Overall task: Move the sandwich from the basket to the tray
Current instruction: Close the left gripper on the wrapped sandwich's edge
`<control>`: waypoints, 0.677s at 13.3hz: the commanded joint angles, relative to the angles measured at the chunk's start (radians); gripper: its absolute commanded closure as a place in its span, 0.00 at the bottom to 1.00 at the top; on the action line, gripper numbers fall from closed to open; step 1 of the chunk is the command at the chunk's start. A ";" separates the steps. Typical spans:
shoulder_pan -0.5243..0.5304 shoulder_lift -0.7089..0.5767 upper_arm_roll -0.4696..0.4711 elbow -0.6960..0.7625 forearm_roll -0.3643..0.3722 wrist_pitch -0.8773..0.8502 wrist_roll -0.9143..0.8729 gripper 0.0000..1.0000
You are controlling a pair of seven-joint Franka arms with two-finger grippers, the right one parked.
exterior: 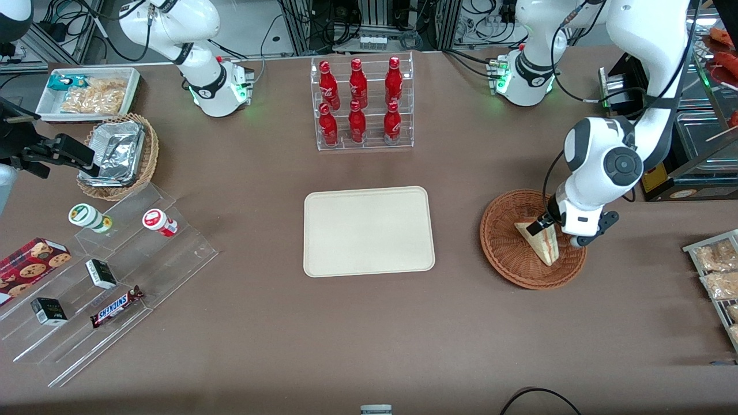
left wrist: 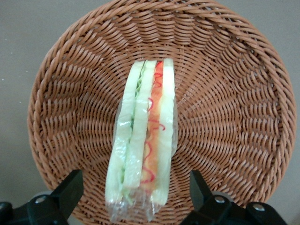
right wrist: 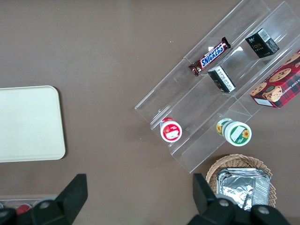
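The sandwich [left wrist: 143, 140], a plastic-wrapped wedge of pale bread with red and green filling, lies in the round reddish-brown wicker basket [left wrist: 225, 93]. My gripper [left wrist: 135, 180] is open and low over the basket, one black finger [left wrist: 70, 190] on each side of the sandwich's wide wrapped end, with a gap on both sides. In the front view the gripper [exterior: 556, 233] sits right at the sandwich [exterior: 541, 242] inside the basket [exterior: 501, 253]. The cream tray [exterior: 369, 230] lies flat at the table's middle, beside the basket toward the parked arm's end, with nothing on it.
A clear rack of red bottles [exterior: 362, 104] stands farther from the front camera than the tray. A stepped acrylic shelf [exterior: 115, 276] with snacks, a tan basket with foil container [exterior: 118, 153] and a white bin [exterior: 89, 92] lie toward the parked arm's end. Bagged snacks [exterior: 715, 271] lie at the working arm's end.
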 commanded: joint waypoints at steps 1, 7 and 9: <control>0.003 0.052 -0.002 0.053 -0.005 0.003 -0.050 0.00; 0.003 0.086 -0.002 0.043 -0.004 0.031 -0.053 0.21; 0.001 0.078 0.000 0.041 -0.002 0.022 -0.044 0.69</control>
